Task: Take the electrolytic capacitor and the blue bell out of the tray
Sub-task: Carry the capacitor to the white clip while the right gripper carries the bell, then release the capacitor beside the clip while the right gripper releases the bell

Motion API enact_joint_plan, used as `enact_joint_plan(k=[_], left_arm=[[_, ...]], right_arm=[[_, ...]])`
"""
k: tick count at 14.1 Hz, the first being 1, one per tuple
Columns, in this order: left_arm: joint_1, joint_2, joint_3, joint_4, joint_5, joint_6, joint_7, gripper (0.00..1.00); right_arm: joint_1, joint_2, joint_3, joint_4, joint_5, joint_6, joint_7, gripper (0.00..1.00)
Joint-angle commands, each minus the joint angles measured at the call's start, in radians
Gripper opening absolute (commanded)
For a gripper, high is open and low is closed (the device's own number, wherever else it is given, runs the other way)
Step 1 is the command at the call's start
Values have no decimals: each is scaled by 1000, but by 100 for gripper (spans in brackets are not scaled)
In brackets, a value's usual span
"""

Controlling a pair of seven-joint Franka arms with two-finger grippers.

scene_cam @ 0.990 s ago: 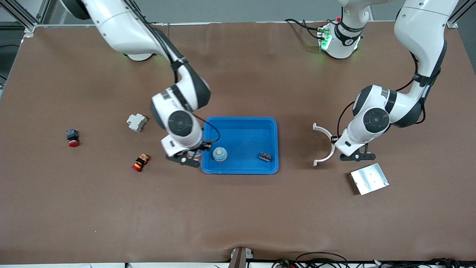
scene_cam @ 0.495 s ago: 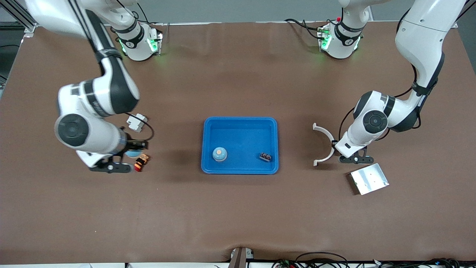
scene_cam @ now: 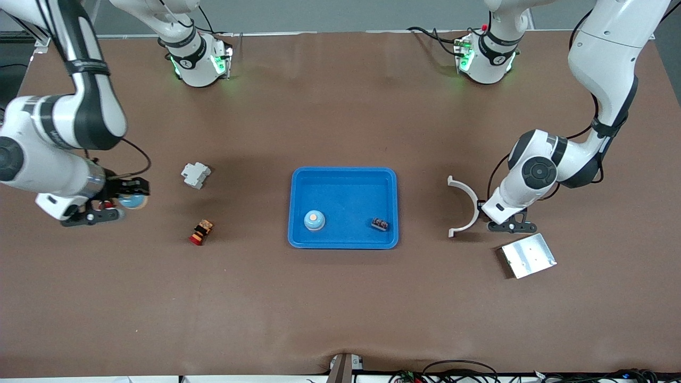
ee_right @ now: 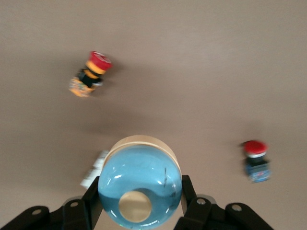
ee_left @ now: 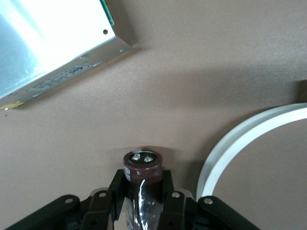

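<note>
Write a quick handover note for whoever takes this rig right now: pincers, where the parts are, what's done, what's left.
Left pincer: shut on the electrolytic capacitor, low over the table between the white curved bracket and the silver metal plate, outside the tray.
Right pincer: shut on a blue bell, over the table at the right arm's end, near the red push button.
Done: both are out of the tray.
Left: set both down and release. Another blue bell and a small dark part remain in the tray.

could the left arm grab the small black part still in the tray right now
Probably not yet: the left gripper is shut on a capacitor, low beside the white ring. The black part itself lies uncovered.
</note>
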Motion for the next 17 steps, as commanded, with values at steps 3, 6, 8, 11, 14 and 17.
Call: enact_joint_plan(k=[3,6,8,11,14,17], left_arm=[[23,3,-17,-15,25,34,23,15],[35,8,-18,-17,25,41,23,54],[36,6,-18,-23,26,43,23,80],[44,5,-18,-25,25,43,53,100],[50,-1,-18,-32,26,43,71,100],[64,-12,-23,-40,26,40,141,100]], right_arm=[[-228,-4,21,-39,-61,163,-426,0],[-350,43,22,-39,-61,218,-578,0],[-403,88,21,-41,-61,257,-644,0],[-426,148,19,-41,-99,327,-681,0],[-443,210,19,-42,-165,405,-682,0],[-489,275,19,-41,-187,478,-716,0]])
